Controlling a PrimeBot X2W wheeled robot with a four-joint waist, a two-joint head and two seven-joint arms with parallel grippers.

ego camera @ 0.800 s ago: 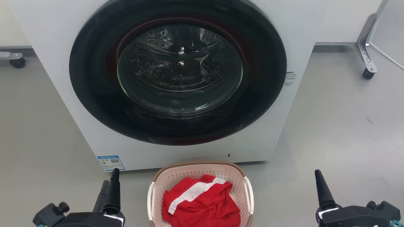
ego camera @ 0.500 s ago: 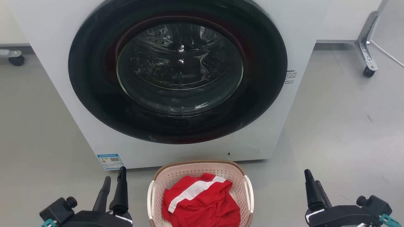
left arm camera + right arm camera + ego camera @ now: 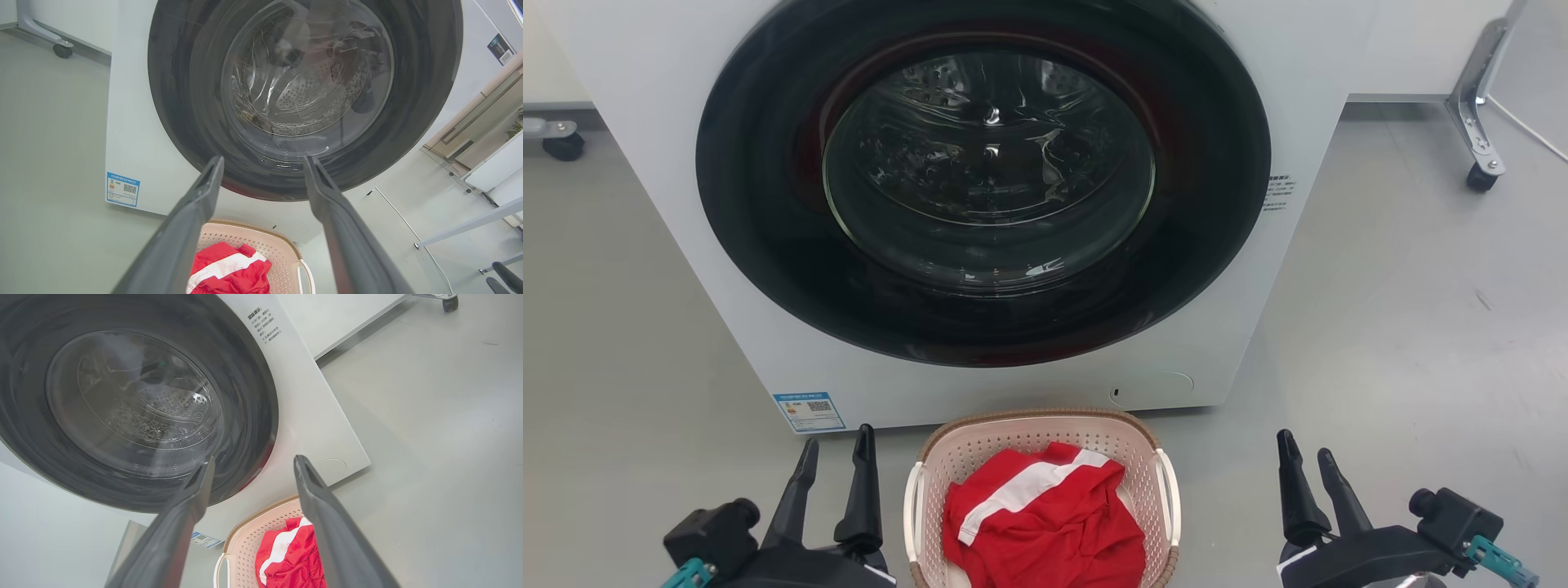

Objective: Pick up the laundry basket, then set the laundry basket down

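left gripper (image 3: 836,439) fingers parted, empty, just left of basket | right gripper (image 3: 1304,443) parted, empty, farther off right | laundry basket (image 3: 1013,438) on floor (image 3: 1405,343) before washing machine (image 3: 670,204) | likely light, stiff plastic; take white side handles (image 3: 1170,498) | contents: one crumpled red-and-white garment (image 3: 1045,523)

The pale pink perforated plastic laundry basket (image 3: 1013,441) is rimmed in brown woven-look trim. The red-and-white cloth (image 3: 1054,535) is seen creased. The round black glass washer door (image 3: 988,163) is finished glossy.
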